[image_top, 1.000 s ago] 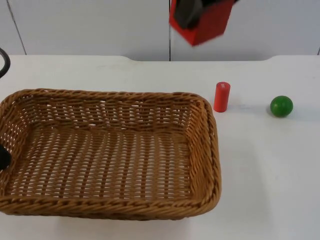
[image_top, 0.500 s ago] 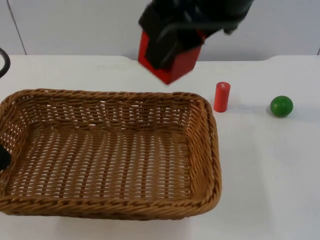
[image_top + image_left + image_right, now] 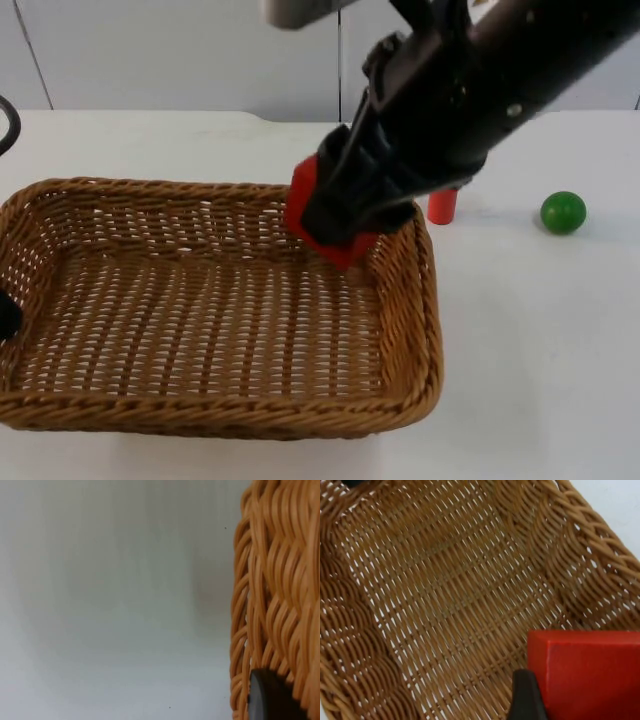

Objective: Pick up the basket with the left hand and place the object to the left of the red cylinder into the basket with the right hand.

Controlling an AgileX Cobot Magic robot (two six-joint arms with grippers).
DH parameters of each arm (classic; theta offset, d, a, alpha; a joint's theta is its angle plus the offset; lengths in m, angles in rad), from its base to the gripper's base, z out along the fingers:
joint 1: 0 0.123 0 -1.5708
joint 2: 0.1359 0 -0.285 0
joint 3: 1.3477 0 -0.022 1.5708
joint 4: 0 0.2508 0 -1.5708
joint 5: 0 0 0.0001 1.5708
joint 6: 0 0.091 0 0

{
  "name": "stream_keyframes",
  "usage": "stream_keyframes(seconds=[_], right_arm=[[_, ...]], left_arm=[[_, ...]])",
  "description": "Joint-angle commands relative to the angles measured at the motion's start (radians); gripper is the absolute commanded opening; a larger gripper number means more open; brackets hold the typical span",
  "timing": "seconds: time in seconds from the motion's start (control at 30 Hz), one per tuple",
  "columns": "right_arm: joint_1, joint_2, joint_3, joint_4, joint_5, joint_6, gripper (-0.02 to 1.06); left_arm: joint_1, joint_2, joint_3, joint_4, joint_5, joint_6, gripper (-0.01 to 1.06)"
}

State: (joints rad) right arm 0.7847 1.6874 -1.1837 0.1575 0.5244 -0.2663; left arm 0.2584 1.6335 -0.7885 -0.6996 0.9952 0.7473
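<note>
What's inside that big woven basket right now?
Nothing lies on the basket floor yet. The right gripper holds a red block above its far right corner; the part beneath the block is hidden.

Right gripper [image 3: 335,215] with the red block [image 3: 322,222] clamped in it is down from high above the wicker basket's [image 3: 215,305] far rim, moving left. It now hangs over the basket's far right corner, at about rim height. The right arm now hides the upper part of the red cylinder [image 3: 442,205].
</note>
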Motion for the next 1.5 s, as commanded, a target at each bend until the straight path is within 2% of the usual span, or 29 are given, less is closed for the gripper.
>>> stream_keyframes(seconds=[0.0, 0.3, 0.4, 0.43, 0.5, 0.53, 0.73, 0.9, 1.0, 1.03, 1.17, 1.2, 1.3, 1.47], right_arm=[[0.007, -0.016, 0.017, 0.006, -0.045, -0.012, 0.28], [0.007, 0.061, 0.029, 0.028, -0.066, -0.014, 0.46], [0.007, 0.094, 0.029, 0.03, -0.064, -0.014, 0.61], [0.007, 0.094, 0.029, 0.03, -0.064, -0.014, 0.61], [0.007, 0.085, 0.029, 0.038, -0.064, -0.014, 0.74], [0.007, 0.074, 0.029, 0.038, -0.067, -0.014, 0.75], [0.007, -0.024, 0.029, 0.038, -0.084, -0.014, 0.76], [0.007, -0.226, 0.029, 0.034, -0.071, -0.014, 0.76], [0.007, -0.386, 0.029, 0.025, -0.019, -0.014, 0.76], [0.007, -0.386, 0.029, 0.025, -0.019, -0.014, 0.76], [0.007, -0.539, 0.029, 0.01, 0.093, -0.014, 0.76], [0.007, -0.539, 0.029, 0.01, 0.093, -0.014, 0.76], [0.007, -0.63, 0.029, 0.009, 0.184, -0.014, 0.76], [0.007, -0.67, 0.029, 0.004, 0.24, -0.014, 0.76]], left_arm=[[0.003, -0.009, 0.003, -0.029, 0.02, -0.003, 0.0], [0.003, -0.009, 0.003, -0.036, 0.02, -0.003, 0.0], [0.003, -0.009, 0.003, -0.036, 0.02, -0.003, 0.0], [0.003, -0.009, 0.003, -0.036, 0.02, -0.003, 0.0], [0.003, -0.009, 0.003, -0.036, 0.02, -0.003, 0.0], [0.003, -0.009, 0.003, -0.036, 0.02, -0.003, 0.0], [0.003, -0.009, 0.003, -0.038, 0.02, -0.003, 0.0], [0.003, -0.009, 0.003, -0.038, 0.02, -0.003, 0.0], [0.003, -0.009, 0.003, -0.04, 0.02, -0.003, 0.0], [0.003, -0.009, 0.003, -0.04, 0.02, -0.003, 0.0], [0.003, -0.009, 0.003, -0.042, 0.02, -0.003, 0.0], [0.003, -0.009, 0.003, -0.042, 0.02, -0.003, 0.0], [0.003, -0.009, 0.003, -0.042, 0.02, -0.003, 0.0], [0.003, -0.009, 0.003, -0.042, 0.02, -0.003, 0.0]])
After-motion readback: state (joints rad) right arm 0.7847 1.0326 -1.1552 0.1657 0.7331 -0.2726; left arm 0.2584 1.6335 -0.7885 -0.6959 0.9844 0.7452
